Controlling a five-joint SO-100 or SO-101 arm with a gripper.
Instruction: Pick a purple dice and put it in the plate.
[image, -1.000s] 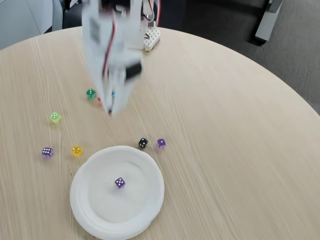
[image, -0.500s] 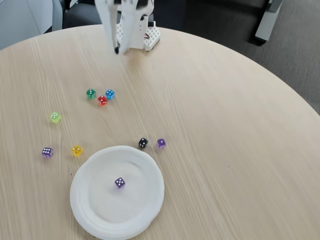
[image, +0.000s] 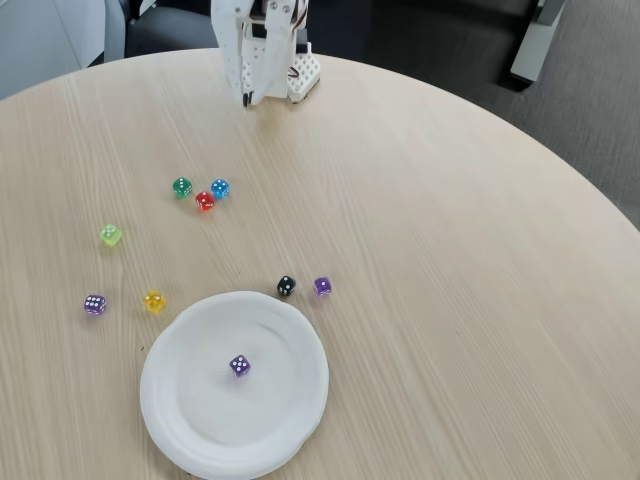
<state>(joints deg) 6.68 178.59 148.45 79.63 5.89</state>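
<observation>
We look down on a round, pale wooden table (image: 450, 250). A purple dice (image: 240, 366) lies near the middle of the white plate (image: 180, 400) at the bottom left, exactly where it lay a second ago. Since then the white gripper (image: 248, 98) has pulled back from over the table to the far edge, near the arm's base; its fingers look drawn together, holding nothing. The other dice have not moved: a second purple one (image: 323, 286) beside a black die (image: 286, 286) just above the plate, a third purple one (image: 95, 304) and a yellow die (image: 153, 300) to the left.
</observation>
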